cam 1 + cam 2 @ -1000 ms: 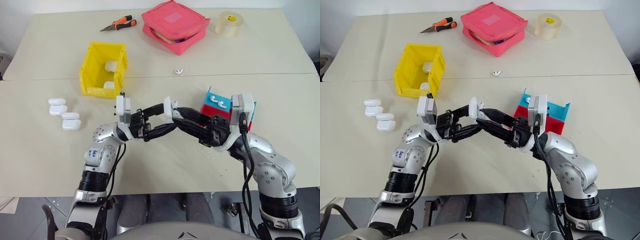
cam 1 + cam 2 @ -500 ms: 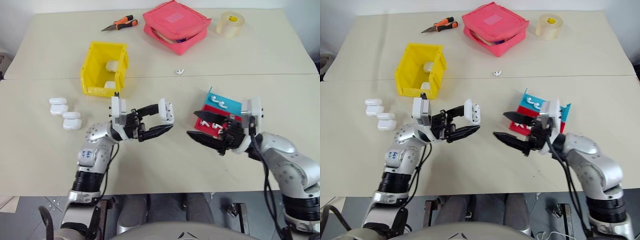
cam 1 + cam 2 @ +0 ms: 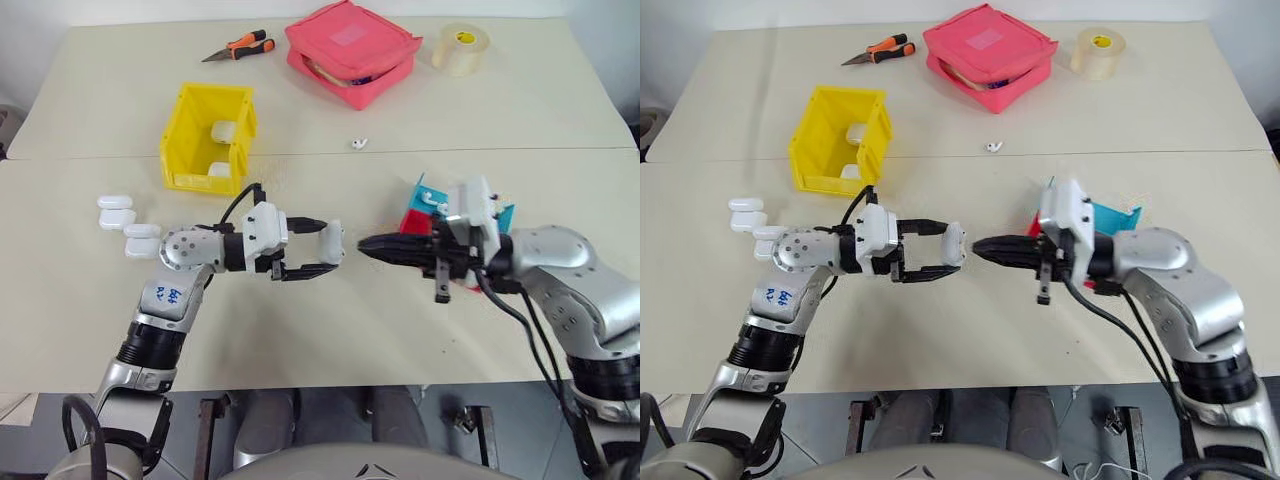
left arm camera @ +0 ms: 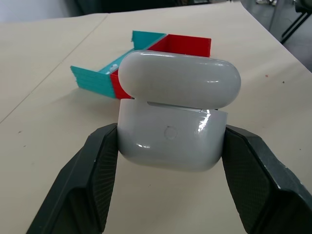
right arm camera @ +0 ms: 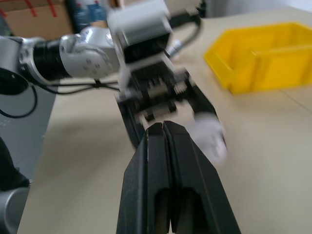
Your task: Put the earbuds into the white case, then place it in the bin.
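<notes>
My left gripper [image 3: 322, 248] is shut on the white case [image 3: 335, 242], holding it upright above the table's middle. In the left wrist view the case [image 4: 176, 127] sits between both fingers [image 4: 92, 180], its lid down with a thin gap along the seam. My right gripper [image 3: 364, 243] is shut with nothing in it, and its tips point at the case from just to the right. Earbuds [image 3: 431, 203] lie in the red and blue tray [image 3: 501, 214] behind my right hand. One earbud [image 3: 357, 143] lies loose on the table. The yellow bin [image 3: 187, 130] stands at the back left.
Two white cases [image 3: 221, 131] lie inside the bin. Spare cases [image 3: 115, 211] rest on the table left of my left arm. A pink pouch [image 3: 350, 45], a tape roll [image 3: 459, 47] and orange pliers [image 3: 238, 46] lie along the far edge.
My right gripper drew away from the case, opened, then came back shut with its tips at the case. My left wrist rolled, turning the case upright.
</notes>
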You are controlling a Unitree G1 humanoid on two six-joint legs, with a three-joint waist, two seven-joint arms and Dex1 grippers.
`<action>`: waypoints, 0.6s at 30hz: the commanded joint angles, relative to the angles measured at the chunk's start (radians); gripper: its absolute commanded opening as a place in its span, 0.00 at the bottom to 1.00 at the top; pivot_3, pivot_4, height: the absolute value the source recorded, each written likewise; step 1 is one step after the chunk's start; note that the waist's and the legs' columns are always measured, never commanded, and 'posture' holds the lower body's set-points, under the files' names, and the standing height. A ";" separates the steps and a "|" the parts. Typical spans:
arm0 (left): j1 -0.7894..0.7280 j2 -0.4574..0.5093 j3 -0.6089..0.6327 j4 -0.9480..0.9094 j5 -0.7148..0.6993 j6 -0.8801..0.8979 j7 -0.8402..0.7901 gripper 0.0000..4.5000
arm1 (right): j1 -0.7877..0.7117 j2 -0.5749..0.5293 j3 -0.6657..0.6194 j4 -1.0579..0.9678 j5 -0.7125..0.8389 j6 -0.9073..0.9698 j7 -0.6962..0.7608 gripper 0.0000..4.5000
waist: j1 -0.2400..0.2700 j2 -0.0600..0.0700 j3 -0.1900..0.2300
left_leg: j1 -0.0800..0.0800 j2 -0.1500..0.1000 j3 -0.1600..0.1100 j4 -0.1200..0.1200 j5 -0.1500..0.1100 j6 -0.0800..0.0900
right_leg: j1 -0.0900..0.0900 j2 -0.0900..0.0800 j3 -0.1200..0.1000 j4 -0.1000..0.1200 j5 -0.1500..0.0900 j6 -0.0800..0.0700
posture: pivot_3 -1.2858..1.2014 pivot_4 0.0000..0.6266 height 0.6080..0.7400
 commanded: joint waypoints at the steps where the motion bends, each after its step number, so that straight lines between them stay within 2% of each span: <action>1: -0.012 -0.014 -0.016 -0.014 0.008 -0.005 0.012 0.62 | -0.052 0.032 0.044 0.010 -0.038 0.010 -0.023 0.01 | 0.004 0.000 0.000 | 0.000 0.000 0.000 0.000 0.000 0.000 | 0.000 0.000 0.000 0.000 0.000 0.000 | 0.52 0.24 1.00; 7: 0.007 -0.032 -0.003 -0.042 -0.008 -0.008 0.036 0.62 | -0.029 0.015 0.069 0.034 -0.104 0.005 -0.010 0.01 | 0.007 0.000 0.000 | -0.001 -0.001 -0.001 0.000 0.000 0.000 | 0.000 -0.001 -0.001 0.000 0.000 0.000 | 0.52 0.24 1.00; 11: 0.025 -0.043 0.034 -0.060 -0.049 -0.011 0.050 0.62 | 0.084 -0.054 0.008 0.034 -0.125 -0.030 0.017 0.01 | 0.010 0.000 0.000 | -0.001 -0.001 -0.001 0.000 0.000 0.000 | 0.000 -0.001 -0.001 0.000 0.000 0.000 | 0.52 0.24 1.00; 15: 0.057 -0.048 0.077 -0.088 -0.099 0.016 0.068 0.62 | 0.192 -0.061 -0.099 0.032 -0.104 -0.053 -0.016 0.01 | 0.009 -0.001 0.000 | -0.001 0.000 0.000 0.000 0.000 0.000 | 0.000 0.000 -0.001 0.000 0.000 0.000 | 0.52 0.24 1.00; 18: 0.096 -0.037 0.111 -0.113 -0.129 0.042 0.085 0.62 | 0.265 -0.038 -0.179 0.006 -0.058 -0.089 -0.008 0.14 | 0.005 -0.001 0.000 | -0.001 0.000 0.001 0.000 0.000 0.000 | 0.000 0.000 -0.001 0.000 0.000 0.000 | 0.52 0.24 1.00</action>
